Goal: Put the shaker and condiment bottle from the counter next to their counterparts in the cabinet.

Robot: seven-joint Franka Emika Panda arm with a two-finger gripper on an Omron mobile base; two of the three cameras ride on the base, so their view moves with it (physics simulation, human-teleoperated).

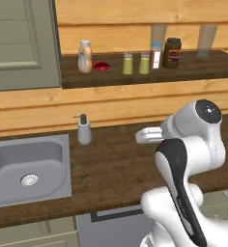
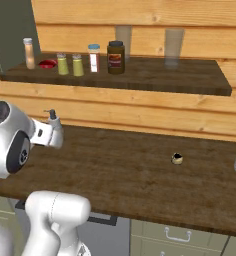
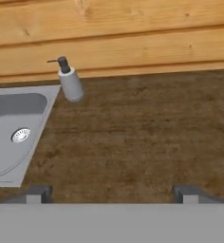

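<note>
The hand, fingers spread wide and empty above the bare worktop, has both shakers and the condiment bottle standing upright up on the cabinet shelf, far above it.

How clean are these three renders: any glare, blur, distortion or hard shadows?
Left base view: flat even light, no glare, soft edges on the arm; the shelf items sit on the open, evenly lit shelf. Right base view: two hazy upright shapes, clear glasses at the back of the shelf. Hand view: pump dispenser leans from perspective, with hardly any shadow on the counter.
</note>
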